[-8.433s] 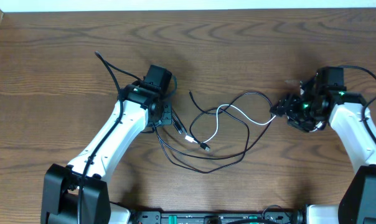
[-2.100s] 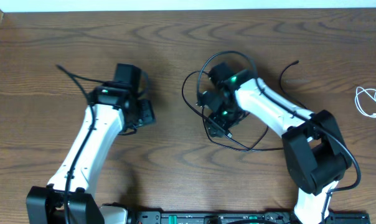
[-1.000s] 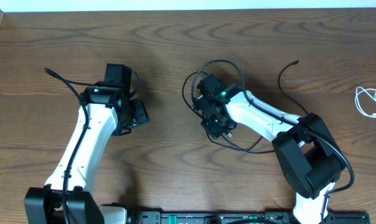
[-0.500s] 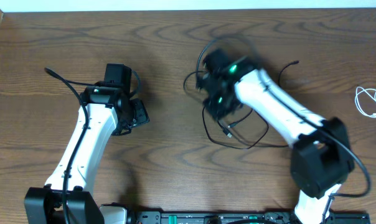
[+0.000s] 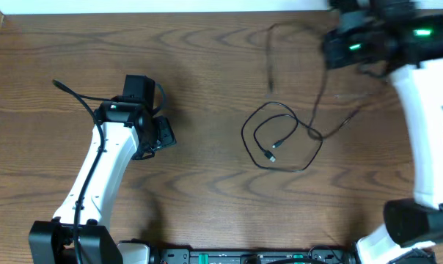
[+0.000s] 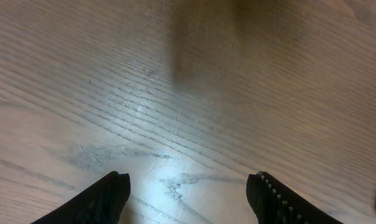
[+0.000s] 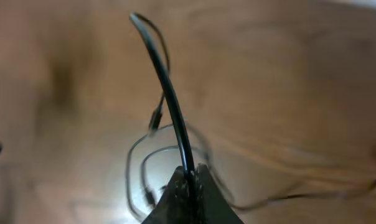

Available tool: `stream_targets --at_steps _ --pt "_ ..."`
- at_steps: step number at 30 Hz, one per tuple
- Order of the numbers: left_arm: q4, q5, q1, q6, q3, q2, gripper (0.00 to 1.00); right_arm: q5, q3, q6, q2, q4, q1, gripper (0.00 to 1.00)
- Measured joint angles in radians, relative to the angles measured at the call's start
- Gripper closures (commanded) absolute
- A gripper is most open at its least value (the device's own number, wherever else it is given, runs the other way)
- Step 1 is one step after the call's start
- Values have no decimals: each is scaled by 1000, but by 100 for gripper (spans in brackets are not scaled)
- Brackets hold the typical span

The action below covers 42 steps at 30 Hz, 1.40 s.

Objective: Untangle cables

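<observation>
Toward the near left of the table (image 5: 207, 205), left gripper (image 6: 187, 190) hangs with jaws well apart, nothing between them. Mid-table to its right, cables (image 5: 310, 133) lie in slack overlapping black loops, two plugs (image 5: 271, 155) inside the loop. Far right, right gripper (image 7: 189, 175) is raised, jaws pinched tight on a black strand (image 7: 170, 93) that trails down toward the loops. Assessment: light, limp, thin cord, likely to slip through a pinch and drag its neighbours. Recommend holding just behind a plug, or on a free stretch clear of crossings
</observation>
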Motion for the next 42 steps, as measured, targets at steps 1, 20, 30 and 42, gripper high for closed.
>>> stream_targets --at_steps 1,20,30,42 --pt "0 0 0 0 0 0 34 2 9 0 -12 5 -28 99" --pt "1 0 0 0 0 0 35 -336 22 273 -114 308 -475 99" --pt "0 0 0 0 0 0 35 -796 22 639 -114 978 -464 99" --pt "0 0 0 0 0 0 35 -722 34 1017 -131 1511 -494 99"
